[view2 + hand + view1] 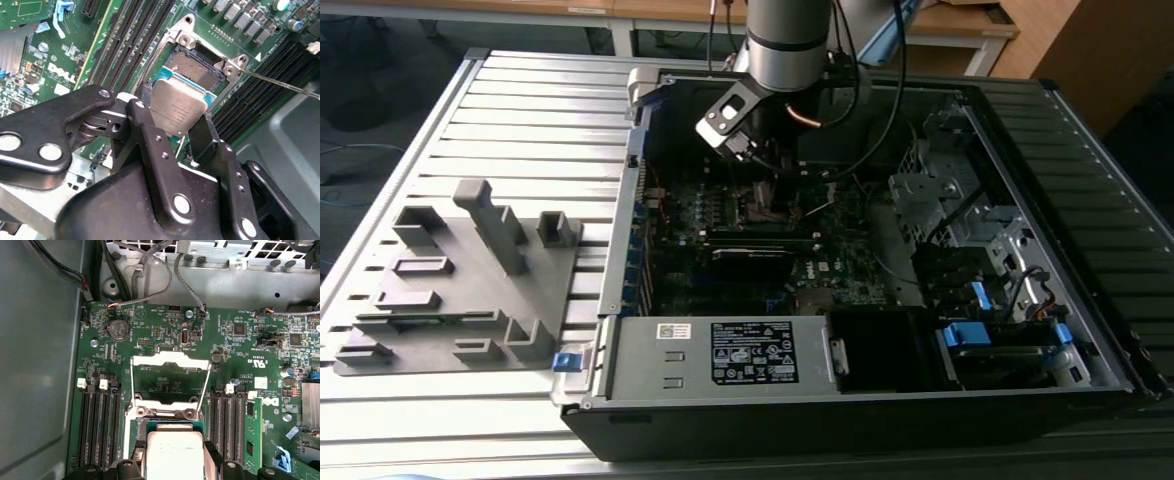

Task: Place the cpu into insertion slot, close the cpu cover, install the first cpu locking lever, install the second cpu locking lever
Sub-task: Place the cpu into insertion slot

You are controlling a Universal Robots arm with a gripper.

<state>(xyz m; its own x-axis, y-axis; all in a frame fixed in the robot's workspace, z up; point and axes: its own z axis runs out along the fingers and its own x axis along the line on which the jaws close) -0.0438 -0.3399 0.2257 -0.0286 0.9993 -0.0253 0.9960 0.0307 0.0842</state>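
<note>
Second wrist view: fingers [202,135] grasping cpu [181,112], tilted over insertion slot [192,67]; first wrist view: cpu cover [170,359] open.

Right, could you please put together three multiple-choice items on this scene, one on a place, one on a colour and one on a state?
1. Where is the cpu?
A. Between the fingers of the gripper, at the insertion slot.
B. Lying flat, far from the gripper.
C. Seated in the slot, let go.

2. What colour is the motherboard?
A. Blue.
B. Green.
C. Red.

3. How does the cpu cover stand?
A. Shut over the slot.
B. Taken off.
C. Swung open, raised off the board.

Answers:
1 A: the second wrist view shows black fingers on two sides of the chip.
2 B: it is green in both wrist views.
3 C: in the first wrist view the frame stands raised.
</note>
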